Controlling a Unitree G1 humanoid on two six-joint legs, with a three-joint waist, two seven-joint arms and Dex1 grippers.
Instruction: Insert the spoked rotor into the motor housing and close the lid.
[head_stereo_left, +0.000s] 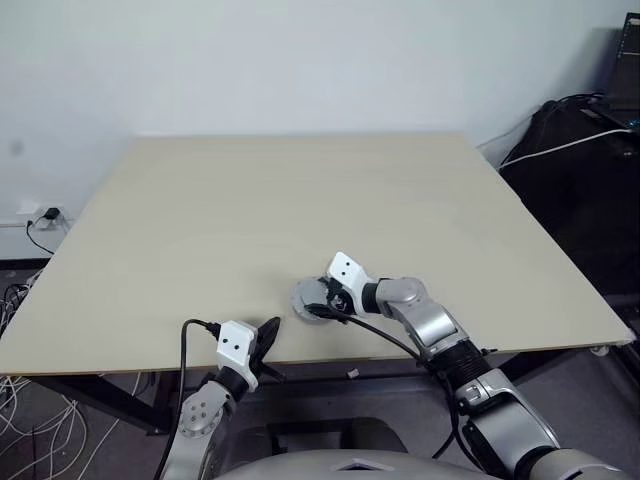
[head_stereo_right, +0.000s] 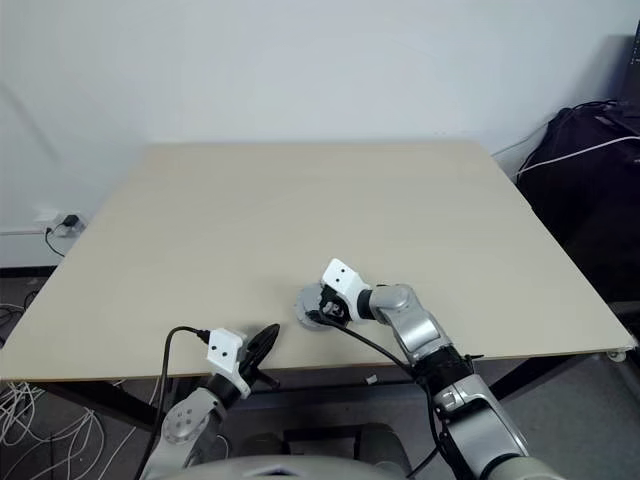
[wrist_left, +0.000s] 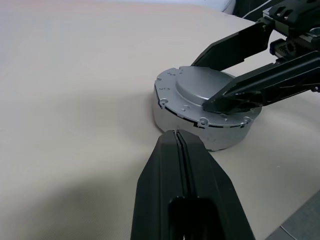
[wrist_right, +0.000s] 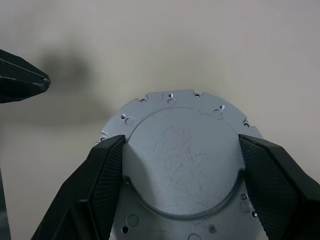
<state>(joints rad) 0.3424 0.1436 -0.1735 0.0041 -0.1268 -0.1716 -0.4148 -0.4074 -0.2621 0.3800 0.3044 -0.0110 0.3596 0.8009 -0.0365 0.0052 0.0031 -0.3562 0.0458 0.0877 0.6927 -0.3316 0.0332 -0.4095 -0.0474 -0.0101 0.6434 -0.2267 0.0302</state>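
The lid (wrist_right: 182, 165), dull grey with a smooth raised centre, lies flat on top of the round motor housing (wrist_left: 172, 119) near the table's front edge. My right gripper (wrist_right: 181, 140) reaches over it, its two black fingers pressed against opposite sides of the raised centre. Seen from the head, the right gripper (head_stereo_left: 325, 300) covers part of the lid (head_stereo_left: 305, 297). My left gripper (head_stereo_left: 268, 335) is shut and empty, a short way to the left of the housing at the table's front edge, pointing towards it. The spoked rotor is hidden.
The beige table (head_stereo_left: 300, 200) stretches bare behind the housing, and its front edge runs just below both grippers. A dark bag with a white cable (head_stereo_left: 570, 150) stands off the table's right side. Cables and a wall socket (head_stereo_left: 45, 215) are at the left.
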